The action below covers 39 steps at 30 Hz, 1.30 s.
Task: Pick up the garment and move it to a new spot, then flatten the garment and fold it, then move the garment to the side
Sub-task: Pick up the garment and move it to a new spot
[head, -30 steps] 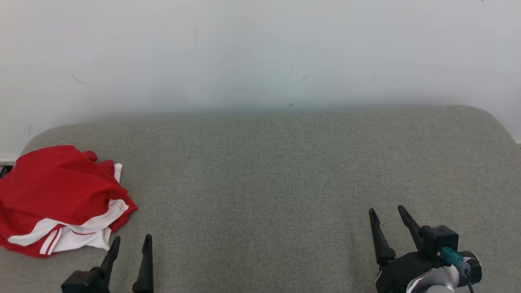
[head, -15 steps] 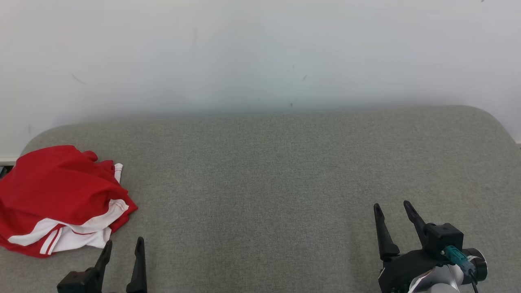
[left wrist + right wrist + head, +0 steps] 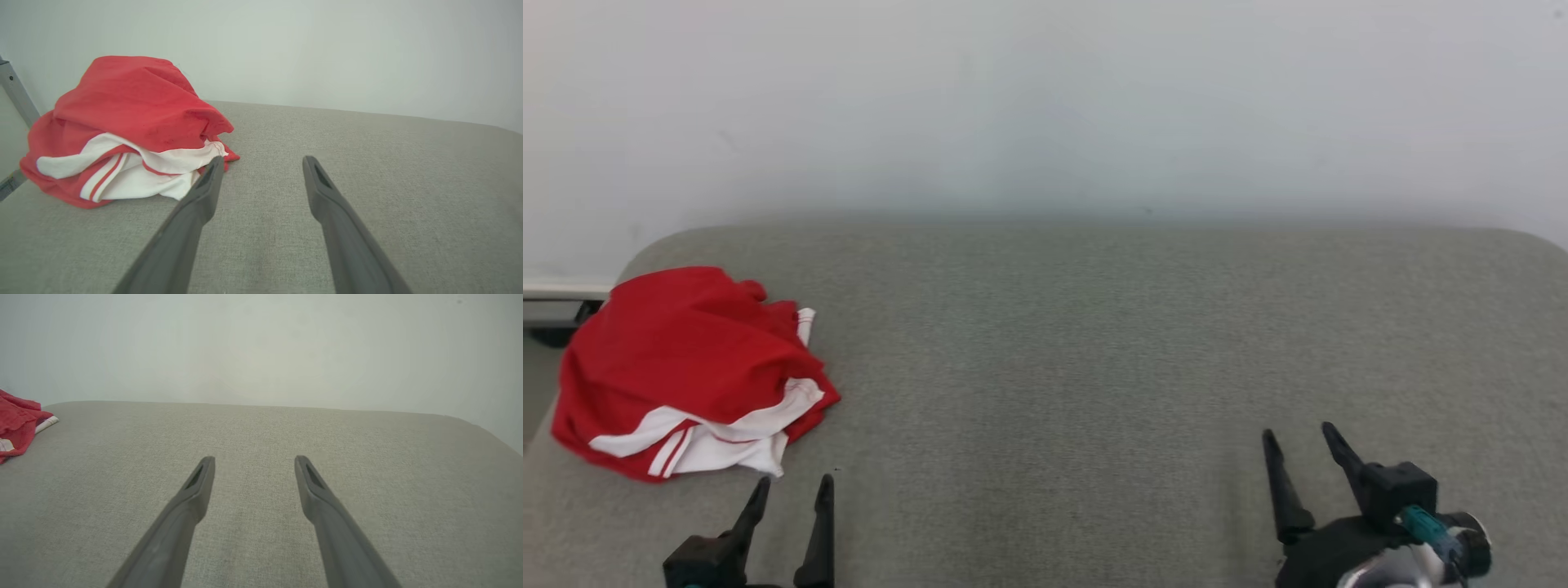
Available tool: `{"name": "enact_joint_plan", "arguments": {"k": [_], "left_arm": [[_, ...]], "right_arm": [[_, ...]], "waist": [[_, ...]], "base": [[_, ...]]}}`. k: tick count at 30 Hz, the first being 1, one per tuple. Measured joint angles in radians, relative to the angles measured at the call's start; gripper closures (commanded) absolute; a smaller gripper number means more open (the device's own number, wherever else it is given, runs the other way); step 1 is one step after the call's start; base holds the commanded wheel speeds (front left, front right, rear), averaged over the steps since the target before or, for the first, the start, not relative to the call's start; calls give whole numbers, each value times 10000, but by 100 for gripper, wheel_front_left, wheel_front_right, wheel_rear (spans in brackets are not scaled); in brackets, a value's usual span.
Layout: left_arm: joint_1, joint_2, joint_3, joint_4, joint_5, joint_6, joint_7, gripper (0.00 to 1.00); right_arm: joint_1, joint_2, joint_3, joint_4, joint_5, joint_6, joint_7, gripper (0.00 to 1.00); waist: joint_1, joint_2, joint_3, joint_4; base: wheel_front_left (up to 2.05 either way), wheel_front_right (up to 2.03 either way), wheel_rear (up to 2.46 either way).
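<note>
left jaws are standing spread, nothing between them, fingers (image 3: 822,523) pointing up the bench (image 3: 1094,367) from 7 o'clock of the head view. can't tell if the tips are touching the fabric. right jaws are also standing spread and empty, fingers (image 3: 1278,490) at 5 o'clock, well apart from the job.

garment (image 3: 686,359) is sitting as a crumpled red-and-white heap at 9 o'clock on the bench, near the rounded corner. in the left wrist view it's lying at 10 o'clock of the fingertips (image 3: 214,167), near them, and i can't tell if it's touching. pick-up isn't done yet. i'm reading this as the approach.

risks:
- the heap is layered, so a shallow pinch is likely catching only the top red fold, with the rest dragging.
- the white hem is lying nearest the jaws. it's thin, so the jaws could be snagging bench fabric instead.
- the heap is sitting close to the 9 o'clock edge, so a nudge while closing could be shoving it off.
</note>
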Motion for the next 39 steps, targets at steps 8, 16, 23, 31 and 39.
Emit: {"name": "enact_joint_plan", "arguments": {"k": [8, 16, 23, 31, 39], "left_arm": [[785, 242, 535, -176, 8, 192, 12, 0], [1041, 368, 775, -389, -4, 268, 104, 0], [489, 374, 332, -301, -92, -138, 621, 0], [-1647, 357, -351, 466, -416, -1191, 2144, 0], [-3817, 150, 267, 2038, -840, -1243, 3601, 0]], "right_arm": [[-803, 470, 748, 65, -134, 253, 309, 0], [-745, 424, 608, 222, -132, 276, 405, 0], [-199, 217, 125, -10, -58, 186, 295, 0], [233, 86, 165, -865, -167, 173, 324, 0], [510, -199, 414, -2343, -761, 94, 748, 0]], "waist": [[0, 0, -13, 1019], [0, -1, -15, 2153], [0, 0, 3, 3169], [0, 0, 177, 4087], [0, 0, 1021, 4120]], "base": [[0, 0, 0], [0, 0, 0], [0, 0, 0], [0, 0, 0], [0, 0, 0]]}}
